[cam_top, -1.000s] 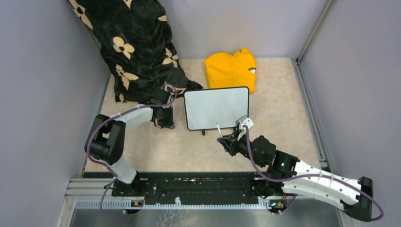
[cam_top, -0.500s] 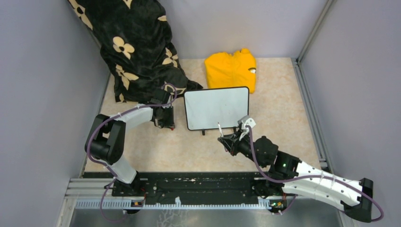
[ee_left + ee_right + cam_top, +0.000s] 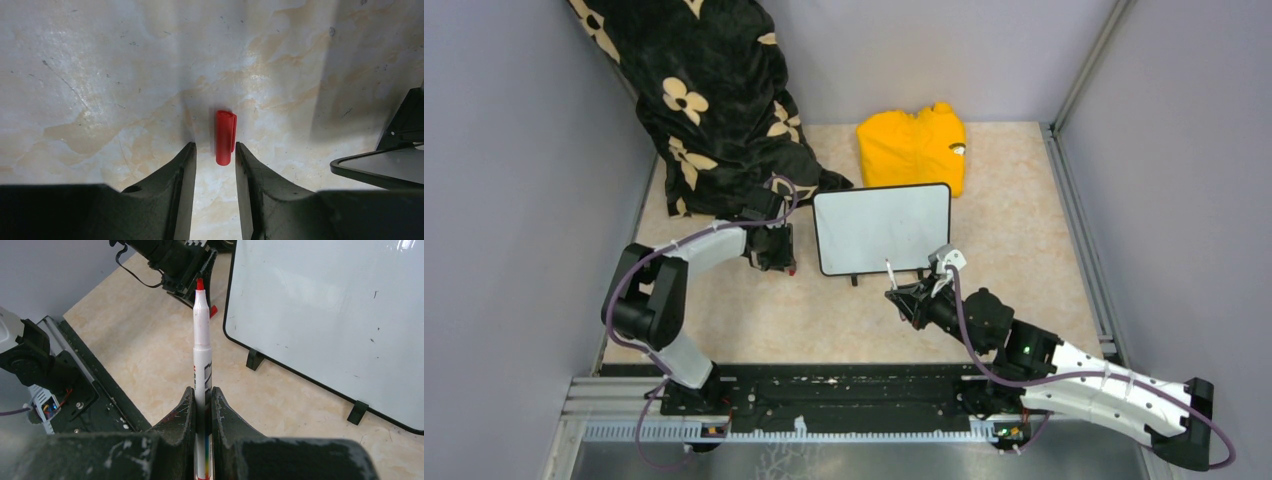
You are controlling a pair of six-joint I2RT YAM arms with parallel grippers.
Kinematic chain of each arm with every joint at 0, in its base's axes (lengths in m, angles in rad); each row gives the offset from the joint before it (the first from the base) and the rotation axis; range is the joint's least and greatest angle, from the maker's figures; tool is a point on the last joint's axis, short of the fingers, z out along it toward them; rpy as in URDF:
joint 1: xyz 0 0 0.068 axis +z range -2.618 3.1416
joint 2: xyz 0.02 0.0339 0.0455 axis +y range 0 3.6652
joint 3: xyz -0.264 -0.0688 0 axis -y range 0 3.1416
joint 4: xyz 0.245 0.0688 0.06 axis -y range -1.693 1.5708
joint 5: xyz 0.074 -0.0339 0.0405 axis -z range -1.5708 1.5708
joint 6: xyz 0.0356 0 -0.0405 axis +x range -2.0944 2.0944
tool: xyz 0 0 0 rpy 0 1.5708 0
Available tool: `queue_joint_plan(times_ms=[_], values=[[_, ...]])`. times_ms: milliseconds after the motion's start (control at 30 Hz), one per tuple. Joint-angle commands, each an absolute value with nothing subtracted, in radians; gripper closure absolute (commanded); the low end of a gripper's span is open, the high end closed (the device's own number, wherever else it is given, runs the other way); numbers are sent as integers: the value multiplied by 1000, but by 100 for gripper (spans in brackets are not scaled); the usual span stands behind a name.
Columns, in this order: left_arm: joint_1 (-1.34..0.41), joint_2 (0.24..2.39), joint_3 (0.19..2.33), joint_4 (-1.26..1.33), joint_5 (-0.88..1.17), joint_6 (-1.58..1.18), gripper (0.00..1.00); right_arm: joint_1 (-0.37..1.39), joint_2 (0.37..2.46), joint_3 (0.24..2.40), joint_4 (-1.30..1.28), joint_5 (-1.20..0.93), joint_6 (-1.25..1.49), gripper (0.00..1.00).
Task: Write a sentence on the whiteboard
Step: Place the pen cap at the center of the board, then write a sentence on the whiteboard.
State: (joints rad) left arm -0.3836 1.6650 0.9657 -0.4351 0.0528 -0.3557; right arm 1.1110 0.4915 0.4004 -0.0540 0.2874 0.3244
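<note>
The whiteboard (image 3: pixel 882 228) stands mid-table, white with a thin black rim and small black feet. Its face (image 3: pixel 330 315) is blank apart from a few dark specks; no red sentence shows on it. My right gripper (image 3: pixel 902 292) (image 3: pixel 202 395) is shut on an uncapped white marker (image 3: pixel 202 355), red tip up, just short of the board's near edge. My left gripper (image 3: pixel 779 262) (image 3: pixel 215 150) is open at the board's left side. A red marker cap (image 3: pixel 225 137) lies on the table with its near end between the fingertips, not gripped.
A yellow garment (image 3: pixel 912 148) lies behind the board. A black blanket with cream flowers (image 3: pixel 709 100) hangs at the back left, just behind the left gripper. Grey walls close three sides. The black base rail (image 3: pixel 844 385) runs along the near edge.
My left gripper has opened slightly, and the red cap now shows on the table by its tips. My right gripper with the marker has barely moved.
</note>
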Motion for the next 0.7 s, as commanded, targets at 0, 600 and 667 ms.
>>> queue_joint_plan(times_ms=[0, 600, 667], values=[[-378, 1606, 955, -445, 23, -366, 58, 1120, 480, 424, -38, 303, 337, 100], [-378, 969, 718, -14, 139, -274, 27, 1120, 468, 506, -126, 238, 285, 100], [-378, 926, 688, 65, 220, -287, 17, 1120, 468, 510, -120, 225, 265, 100]])
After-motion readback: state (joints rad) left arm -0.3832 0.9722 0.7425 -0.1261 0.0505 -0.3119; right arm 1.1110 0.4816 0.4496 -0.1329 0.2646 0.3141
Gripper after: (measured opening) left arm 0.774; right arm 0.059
